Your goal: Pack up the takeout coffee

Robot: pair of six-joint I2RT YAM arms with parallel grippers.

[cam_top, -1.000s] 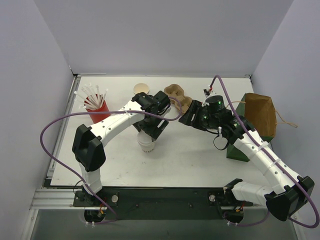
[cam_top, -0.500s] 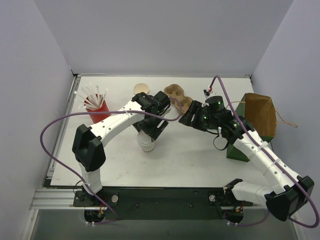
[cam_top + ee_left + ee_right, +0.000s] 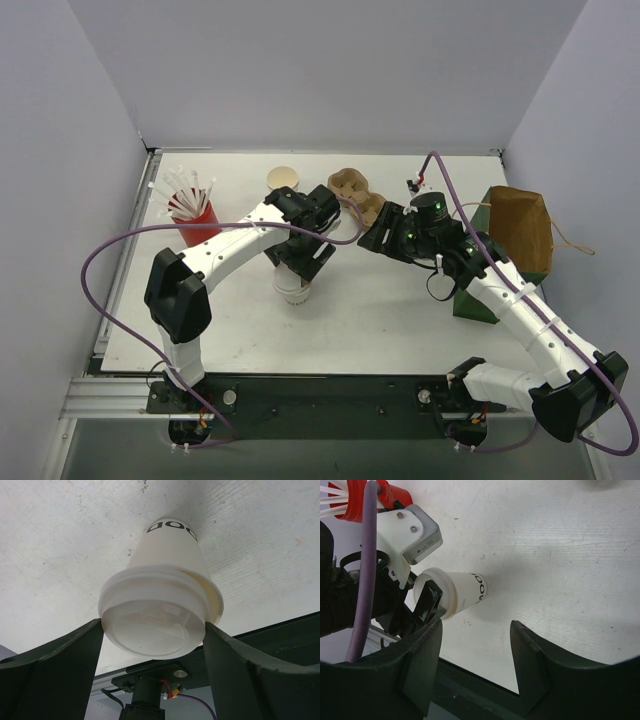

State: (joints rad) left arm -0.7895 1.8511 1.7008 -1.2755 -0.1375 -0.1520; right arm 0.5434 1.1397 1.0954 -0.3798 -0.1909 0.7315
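Left gripper stands directly over the takeout coffee, its two dark fingers spread wide and set against opposite sides of the round white lid, so it is pinching only that lid, which sits askew on the cup. The cup is upright under the wrist, in the middle of the white table and somewhat towards the left arm's side. Its base with the black lettering is down at the table surface, though I cannot tell whether it rests there or is just lifted off. Right gripper hangs near the cup on its right, angled towards it, with its fingers parted and the cup showing just beyond them; it touches nothing. From that wrist view the lid sits between the left arm's fingers and the cup's shadow falls on the table beside it. At the far left of the table is a red cup of white straws. A lidless cup with a tan inside stands at the far edge, and a brown cardboard cup carrier lies just to its right. The green-and-brown paper bag is at the right edge of the table, well apart from the coffee.
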